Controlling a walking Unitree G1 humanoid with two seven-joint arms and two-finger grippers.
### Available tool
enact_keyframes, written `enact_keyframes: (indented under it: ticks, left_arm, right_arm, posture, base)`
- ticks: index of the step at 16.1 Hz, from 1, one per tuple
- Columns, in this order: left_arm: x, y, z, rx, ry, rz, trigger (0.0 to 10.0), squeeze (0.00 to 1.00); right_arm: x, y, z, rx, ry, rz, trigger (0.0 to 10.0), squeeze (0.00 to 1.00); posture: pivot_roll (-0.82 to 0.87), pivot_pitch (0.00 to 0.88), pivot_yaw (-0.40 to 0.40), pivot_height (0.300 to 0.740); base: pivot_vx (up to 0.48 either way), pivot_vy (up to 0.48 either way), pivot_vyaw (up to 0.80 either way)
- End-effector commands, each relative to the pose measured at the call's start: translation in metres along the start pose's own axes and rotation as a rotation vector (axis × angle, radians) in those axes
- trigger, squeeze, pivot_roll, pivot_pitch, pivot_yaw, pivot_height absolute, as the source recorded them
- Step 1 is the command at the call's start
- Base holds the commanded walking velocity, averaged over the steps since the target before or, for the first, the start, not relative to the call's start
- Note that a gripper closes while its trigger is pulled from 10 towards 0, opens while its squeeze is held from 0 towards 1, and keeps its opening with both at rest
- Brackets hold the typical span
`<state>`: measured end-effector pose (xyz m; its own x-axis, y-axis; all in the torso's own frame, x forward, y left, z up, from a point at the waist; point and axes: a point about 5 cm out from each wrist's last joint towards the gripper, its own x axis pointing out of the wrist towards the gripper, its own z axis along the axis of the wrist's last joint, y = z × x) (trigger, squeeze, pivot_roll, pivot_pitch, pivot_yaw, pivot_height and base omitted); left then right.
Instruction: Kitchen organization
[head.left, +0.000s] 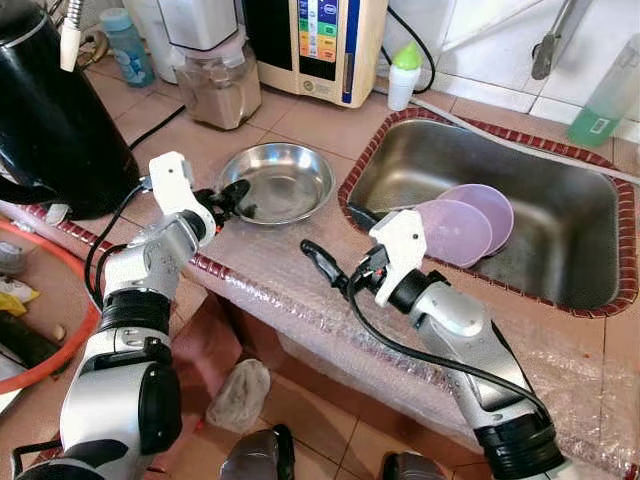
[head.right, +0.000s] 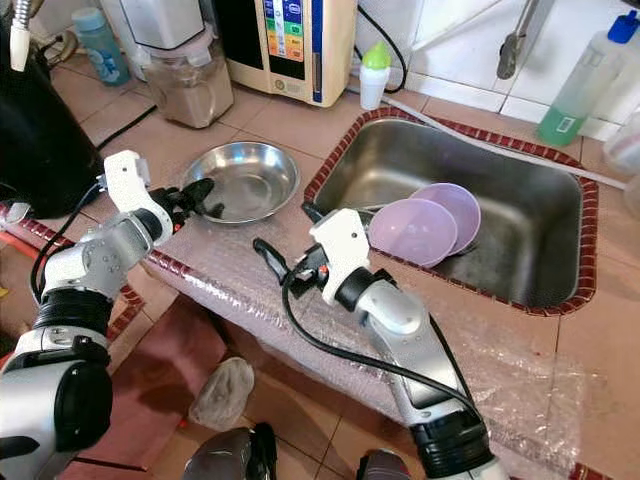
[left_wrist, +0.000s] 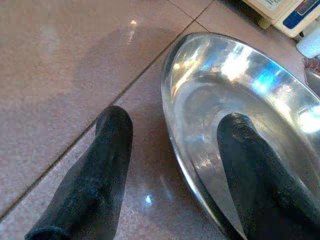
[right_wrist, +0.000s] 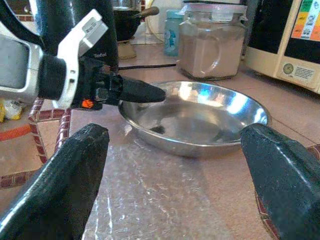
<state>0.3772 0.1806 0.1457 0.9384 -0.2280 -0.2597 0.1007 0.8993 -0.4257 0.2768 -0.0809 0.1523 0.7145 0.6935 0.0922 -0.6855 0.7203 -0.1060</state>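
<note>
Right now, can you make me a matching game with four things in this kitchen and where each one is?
Things:
1. steel bowl
2. purple plates
3. green-capped bottle
4. left gripper

Places:
A. inside the sink
B. straddling the bowl's rim, one finger in, one out
C. on the counter left of the sink
D. by the wall behind the sink's corner

Pairs: 1-C, 2-A, 3-D, 4-B
</note>
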Motion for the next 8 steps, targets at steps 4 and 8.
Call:
enact_keyframes:
  ticks: [4,8]
  left_arm:
    - [-0.0011,-0.0013,0.0016,-0.090,0.022,-0.032,0.0,0.00]
    - [-0.0013,-0.0024,0.0022,-0.140,0.025,-0.043,0.0,0.00]
  right_arm:
    - [0.0018,0.0005,0.0035,-0.007,0.000,0.004,10.0,0.00]
    - [0.0041,0.0027,0.0022,-0.017,0.007,0.020,10.0,0.00]
  posture:
    - [-0.03,0.084,0.070,0.740]
    - [-0.03,0.082,0.070,0.740]
  base:
    - [0.000,0.000,0.00]
    - [0.000,0.000,0.00]
